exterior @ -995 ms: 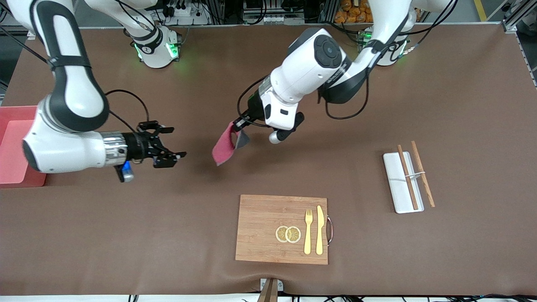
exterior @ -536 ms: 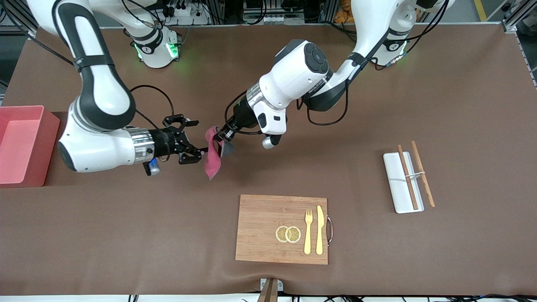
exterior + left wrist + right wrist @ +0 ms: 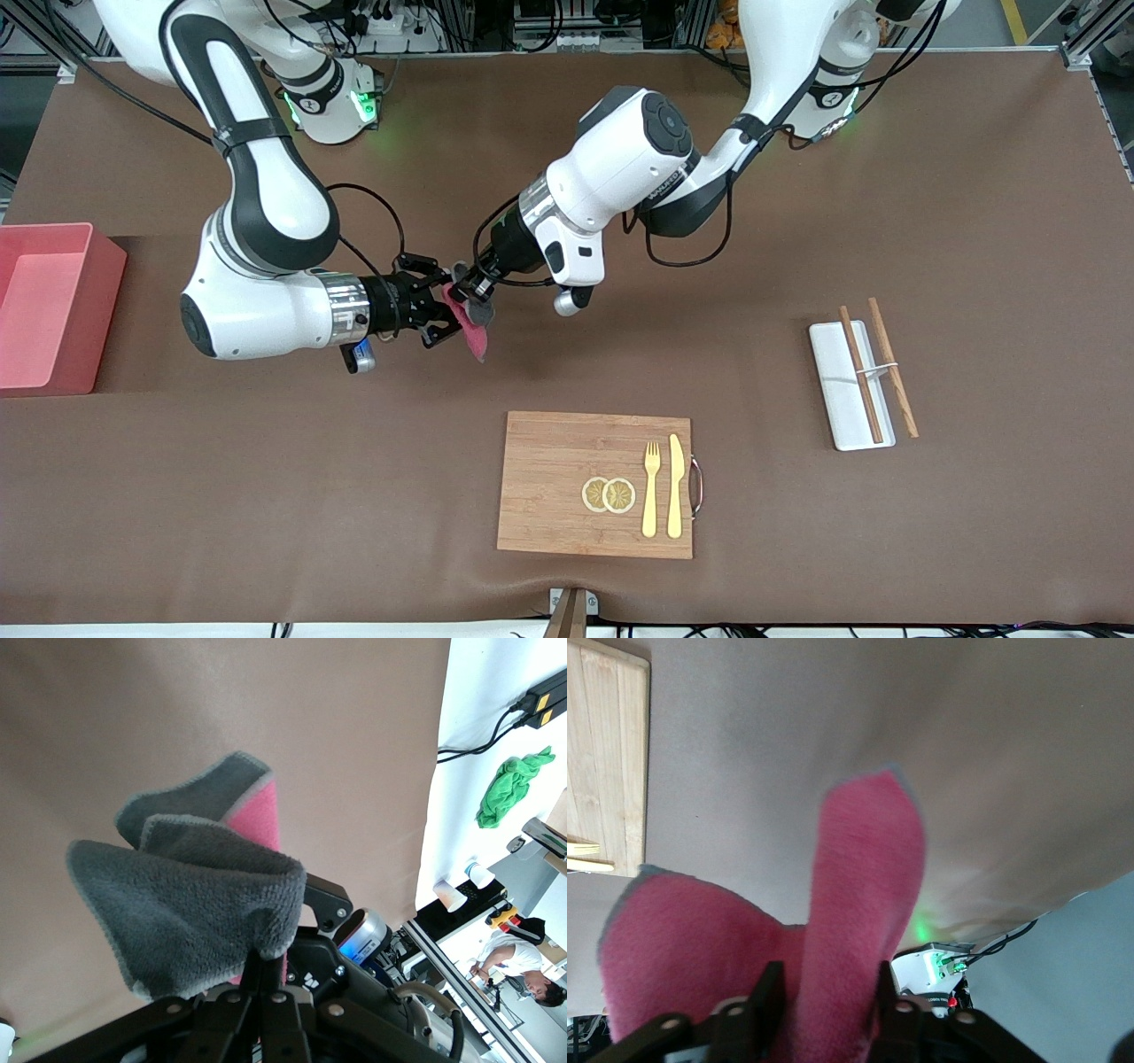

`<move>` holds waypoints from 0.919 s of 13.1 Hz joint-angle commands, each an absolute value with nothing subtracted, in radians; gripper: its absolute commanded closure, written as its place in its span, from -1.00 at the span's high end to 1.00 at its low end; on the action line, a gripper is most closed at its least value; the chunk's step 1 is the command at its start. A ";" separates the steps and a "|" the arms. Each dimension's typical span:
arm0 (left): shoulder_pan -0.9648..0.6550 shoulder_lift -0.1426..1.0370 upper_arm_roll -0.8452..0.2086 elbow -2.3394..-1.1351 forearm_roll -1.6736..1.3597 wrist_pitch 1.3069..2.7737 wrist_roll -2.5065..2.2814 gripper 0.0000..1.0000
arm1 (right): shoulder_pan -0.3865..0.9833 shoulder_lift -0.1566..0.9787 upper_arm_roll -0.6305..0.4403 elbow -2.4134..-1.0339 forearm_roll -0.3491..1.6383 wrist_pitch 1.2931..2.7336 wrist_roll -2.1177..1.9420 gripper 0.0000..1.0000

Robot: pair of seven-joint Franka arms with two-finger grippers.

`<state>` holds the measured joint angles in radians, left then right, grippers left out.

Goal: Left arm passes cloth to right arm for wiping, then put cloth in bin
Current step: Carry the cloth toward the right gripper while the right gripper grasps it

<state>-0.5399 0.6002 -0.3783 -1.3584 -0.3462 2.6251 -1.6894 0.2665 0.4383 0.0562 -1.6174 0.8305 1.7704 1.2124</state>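
The crimson-pink cloth [image 3: 472,335], dark grey on its reverse, hangs in the air over the middle of the table. My left gripper [image 3: 470,289] is shut on its upper edge. In the left wrist view the cloth [image 3: 190,904] bunches grey-side out above the left gripper [image 3: 263,962], whose jaws are pressed together. My right gripper [image 3: 442,312] reaches in from the bin's end. Its fingers [image 3: 769,988] stand apart on either side of a pink fold of the cloth [image 3: 864,868]. The salmon-pink bin [image 3: 110,301] sits at the right arm's end of the table.
A wooden board [image 3: 554,461] lies nearer the front camera than the cloth, carrying two lemon slices [image 3: 609,494], a fork [image 3: 651,487] and a knife [image 3: 675,486]. A white tray [image 3: 837,390] with chopsticks [image 3: 861,372] lies toward the left arm's end.
The left arm carried the cloth toward the right arm's end. The right arm swung in from beside the bin, put its fingers around the cloth, and they have narrowed.
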 commanded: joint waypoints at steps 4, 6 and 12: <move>-0.548 0.618 -0.368 -1.327 -0.370 2.635 -1.686 -0.89 | 0.255 0.446 0.046 -1.592 0.841 1.767 1.119 -1.00; -0.546 0.609 -0.365 -1.330 -0.356 2.629 -1.686 0.02 | 0.239 0.446 0.041 -1.586 0.827 1.766 1.069 -1.00; -0.419 0.457 -0.359 -1.341 -0.244 2.421 -1.680 1.00 | 0.291 0.457 0.046 -1.606 0.467 1.798 0.798 -1.00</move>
<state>-0.4756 0.5320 -0.3594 -1.3218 -0.2737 2.5163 -1.6819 0.2499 0.4509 0.0359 -1.6101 0.5875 1.7753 0.8631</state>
